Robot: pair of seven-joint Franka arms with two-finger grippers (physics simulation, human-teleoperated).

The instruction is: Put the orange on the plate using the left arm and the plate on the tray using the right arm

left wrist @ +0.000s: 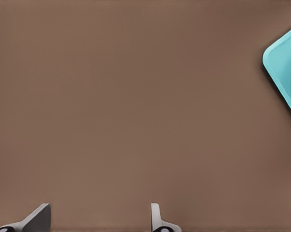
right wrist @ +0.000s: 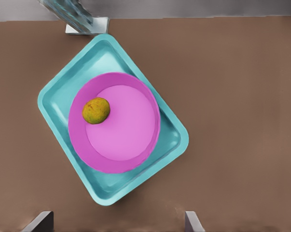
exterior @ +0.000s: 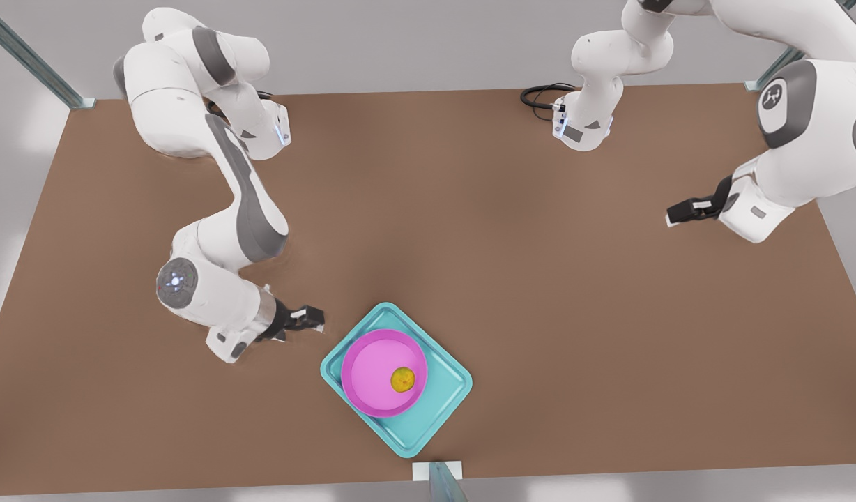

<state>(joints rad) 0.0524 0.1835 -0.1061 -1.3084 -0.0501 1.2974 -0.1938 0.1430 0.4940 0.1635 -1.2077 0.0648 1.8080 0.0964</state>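
Tray (exterior: 438,411) holds the plate (exterior: 372,376), orange (exterior: 402,380) on the plate off-centre; I judge both placements done, so I'd just retreat both arms straight up, no sideways drift. Right gripper (exterior: 308,322) sits just beside the tray corner, fingers spread and empty. Left gripper (exterior: 682,211) well apart from the tray, fingers also apart, holding nothing

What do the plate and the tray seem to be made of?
Plate: probably plastic, judging by its even magenta colour and smooth matte surface. Tray: likely plastic too; uniform teal, with soft sheen along the rounded rim. Being rendered, neither is certain.
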